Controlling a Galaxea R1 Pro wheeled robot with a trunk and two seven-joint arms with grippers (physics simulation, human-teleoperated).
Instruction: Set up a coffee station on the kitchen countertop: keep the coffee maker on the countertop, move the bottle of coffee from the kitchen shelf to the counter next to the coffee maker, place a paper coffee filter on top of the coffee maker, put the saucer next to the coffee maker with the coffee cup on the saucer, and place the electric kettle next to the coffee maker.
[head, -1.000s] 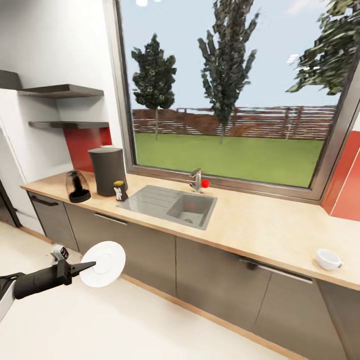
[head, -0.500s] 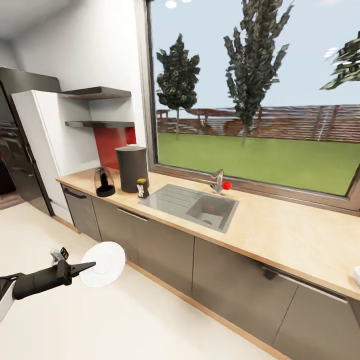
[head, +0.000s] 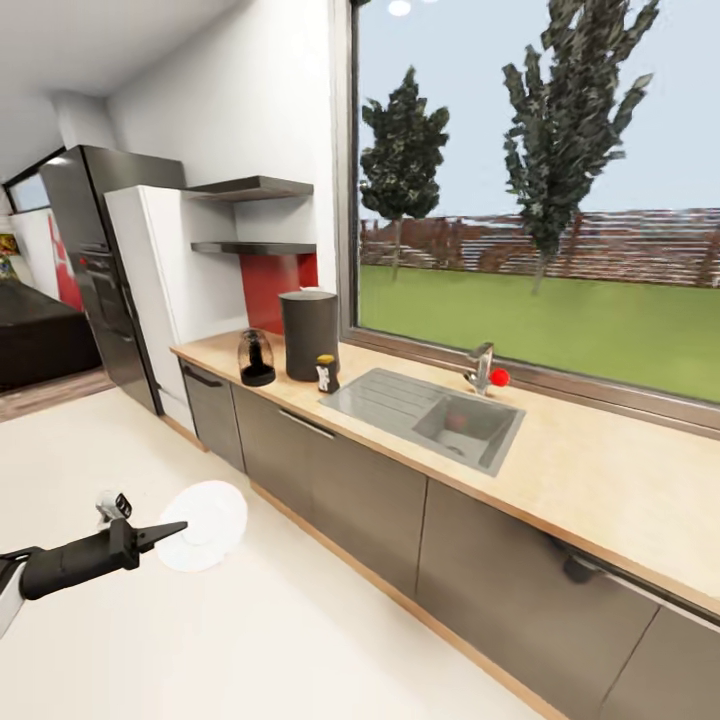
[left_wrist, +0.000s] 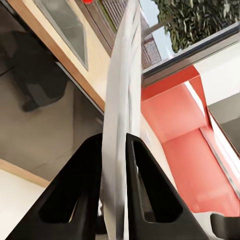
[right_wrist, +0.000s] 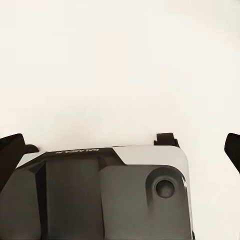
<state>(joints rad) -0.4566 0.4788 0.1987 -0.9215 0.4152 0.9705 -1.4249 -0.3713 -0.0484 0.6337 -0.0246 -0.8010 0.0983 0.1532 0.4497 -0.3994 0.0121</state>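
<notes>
Left gripper (head: 172, 529) pinches the saucer (head: 205, 526) by its rim, arm level over the floor. Right gripper's (right_wrist: 125, 142) fingertips sit far apart. One coffee maker (head: 309, 334), one electric kettle (head: 256, 357), one bottle of coffee (head: 326, 373) near the countertop's (head: 580, 470) far end.

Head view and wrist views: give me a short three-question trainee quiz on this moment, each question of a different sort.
1. True or false: the left tool is shut on the saucer.
2. Which stands nearest the sink? A) the electric kettle B) the coffee maker C) the bottle of coffee
3. Fill in: the saucer is held out over the ____, apart from the countertop.

Key: 1 true. 2 C. 3 floor.
</notes>
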